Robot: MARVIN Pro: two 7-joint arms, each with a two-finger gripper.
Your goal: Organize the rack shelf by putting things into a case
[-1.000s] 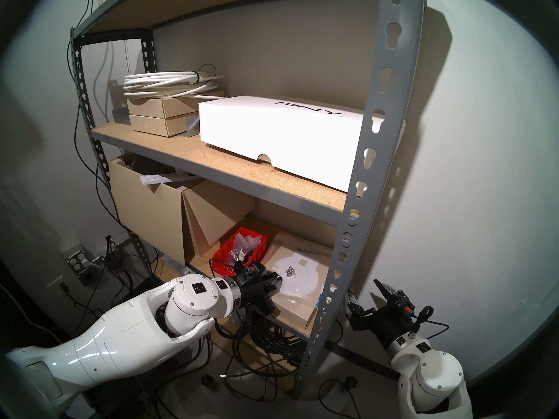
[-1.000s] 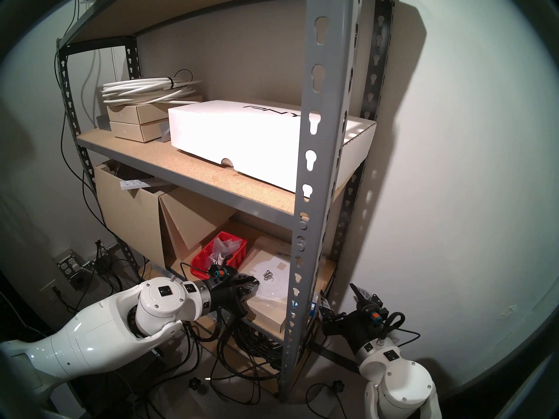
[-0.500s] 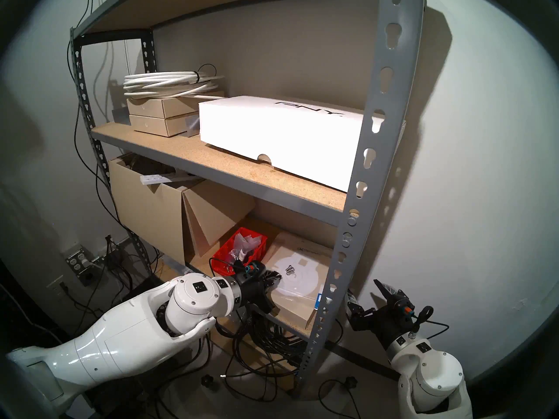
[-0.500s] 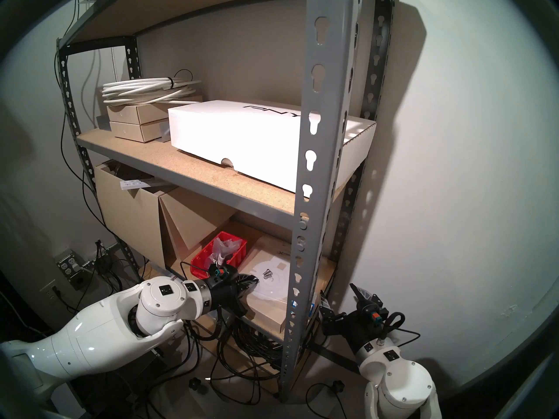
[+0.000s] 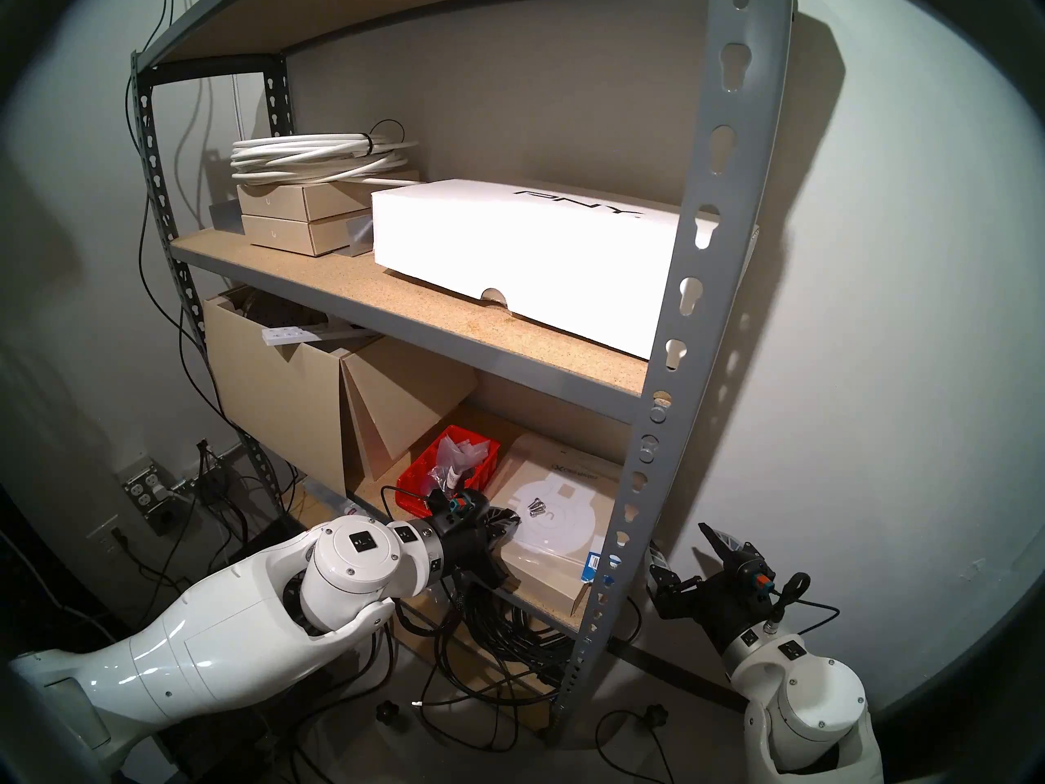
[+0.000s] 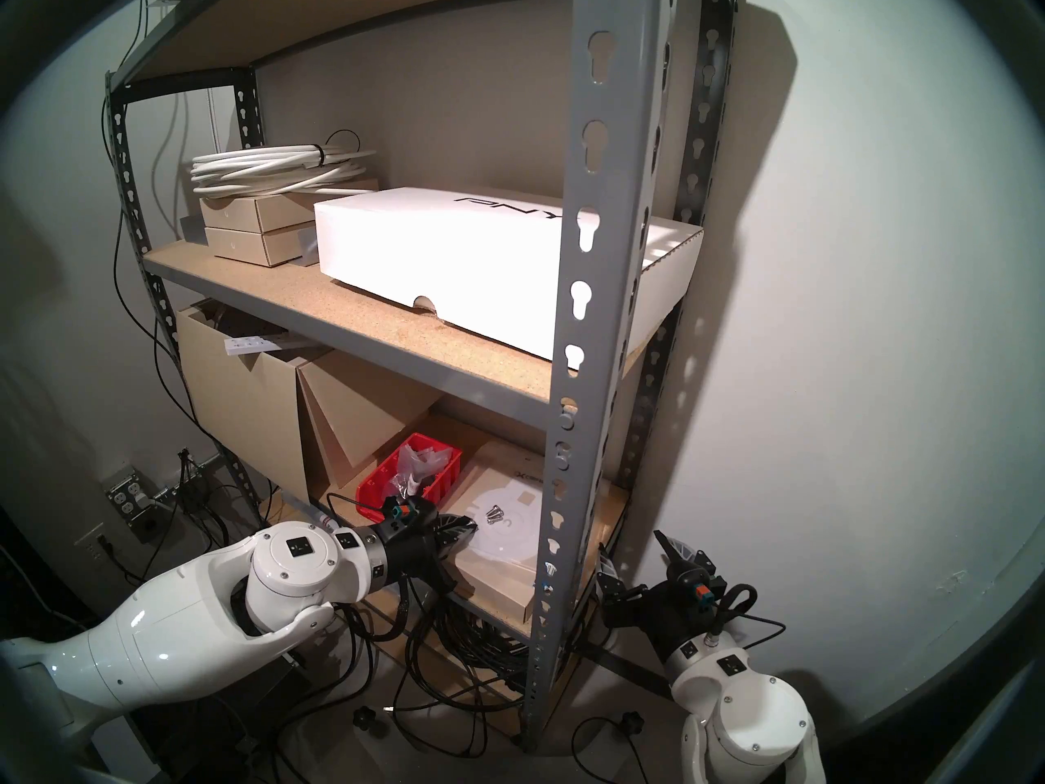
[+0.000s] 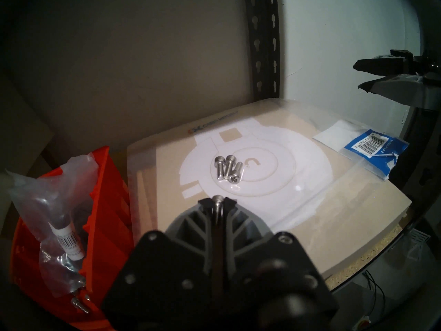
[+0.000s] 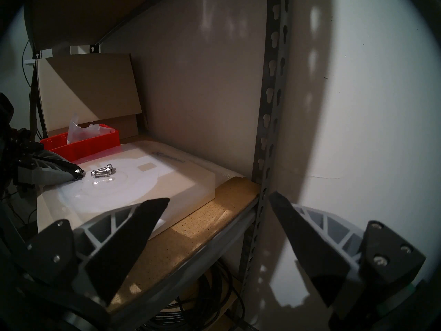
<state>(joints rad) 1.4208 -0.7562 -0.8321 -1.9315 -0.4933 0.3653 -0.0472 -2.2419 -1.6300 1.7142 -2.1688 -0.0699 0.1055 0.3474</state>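
Red bin [image 7: 105, 204]: set at the left of the lower shelf board [image 8: 191, 227], open-topped; a clear bag [image 7: 57, 218] of hardware is stood in it, and one loose screw [image 7: 80, 304] is seen on its floor.

Left gripper [image 7: 217, 200]: fingers [image 7: 238, 218] closed narrow on a single screw [image 7: 217, 201], its head showing at the tips; the grip is held just above the flat carton, near the bin.

Step in hand: judged to be the carry to the bin. The pinch is best kept firm, since so small and smooth a piece could slip; the tips are best brought over the bin's open part, clear of the bag, before release.

Flat carton [image 7: 322, 227]: wrapped in clear film, lying beside the bin; three screws [image 7: 228, 167] are left on its white printed disc, touching one another.

Packet [image 7: 372, 153]: a blue-labelled plastic packet lies on the carton's right corner.

Right gripper [image 8: 219, 227]: fingers spread wide, nothing held, parked outside the rack's right upright [image 8: 272, 108].
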